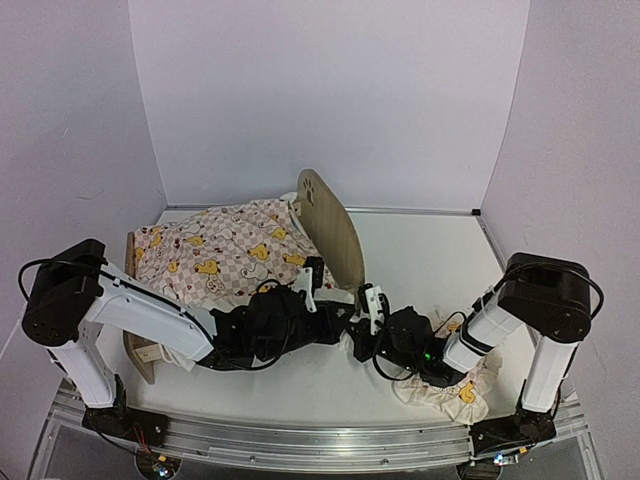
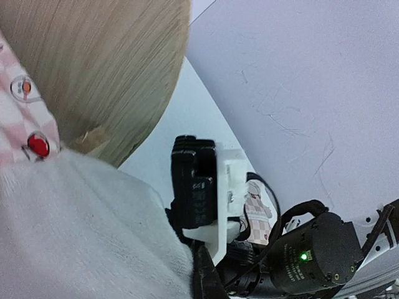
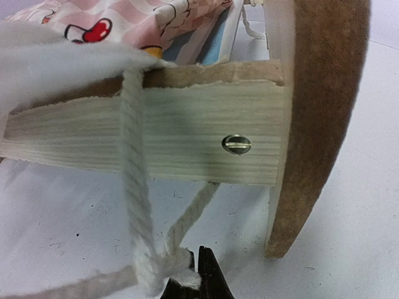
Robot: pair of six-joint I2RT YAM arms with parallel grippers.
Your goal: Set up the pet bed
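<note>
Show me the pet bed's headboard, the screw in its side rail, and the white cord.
pet bed headboard (image 1: 338, 235), top external view, middle of its wooden face.
screw (image 3: 237, 144), right wrist view, its slotted head.
white cord (image 3: 134, 143), right wrist view, its upright stretch.

Left arm (image 1: 140, 305): white tubular links, black boxy shoulder housing (image 1: 62, 290), black wrist cluster (image 1: 275, 325). Right arm (image 1: 480, 335): same white-and-black scheme, rounded black elbow housing (image 1: 545, 295), short white link. Wrist motor (image 2: 312, 252): black cylinder, green light lit, small white print on casing, small screws in end face. Black cable (image 2: 305, 205) loops over motor; thinner black cables run off both shoulders. White bracket (image 2: 227, 187) carries black ribbed block (image 2: 194, 187). Right fingers (image 3: 209, 280): black, tapering to point. Black base (image 1: 105, 415) under each arm.
</note>
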